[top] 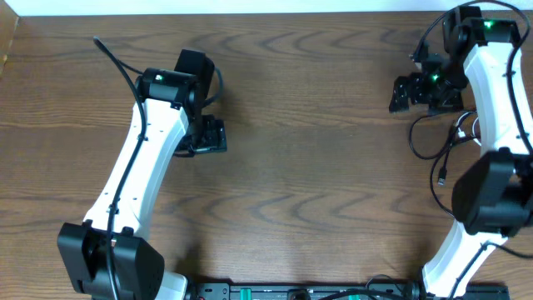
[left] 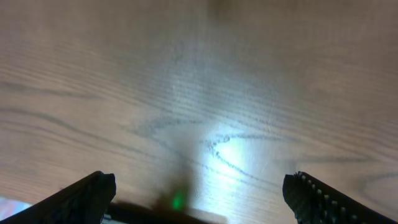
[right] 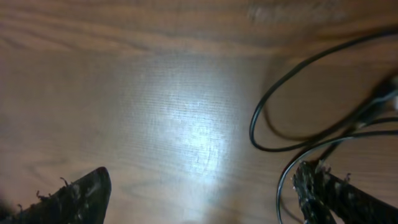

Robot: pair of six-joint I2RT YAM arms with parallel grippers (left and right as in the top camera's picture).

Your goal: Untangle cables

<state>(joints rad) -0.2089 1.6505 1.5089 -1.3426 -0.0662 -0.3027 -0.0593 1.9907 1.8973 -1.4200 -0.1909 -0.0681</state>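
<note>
Wood-grain worktop (top: pixel 316 167): cables (top: pixel 441 146) lie bunched at the right edge, just beside the right end effector (top: pixel 400 93), whose fingers stand apart. Left end effector (top: pixel 218 136), also apart and empty, sits well away.

- Wood-grain tabletop (left: pixel 186 74) fills the view, with a bright glare patch right of centre.
- Left gripper (left: pixel 199 199) fingertips (left: pixel 87 198) stand wide apart at the bottom corners, nothing between.
</note>
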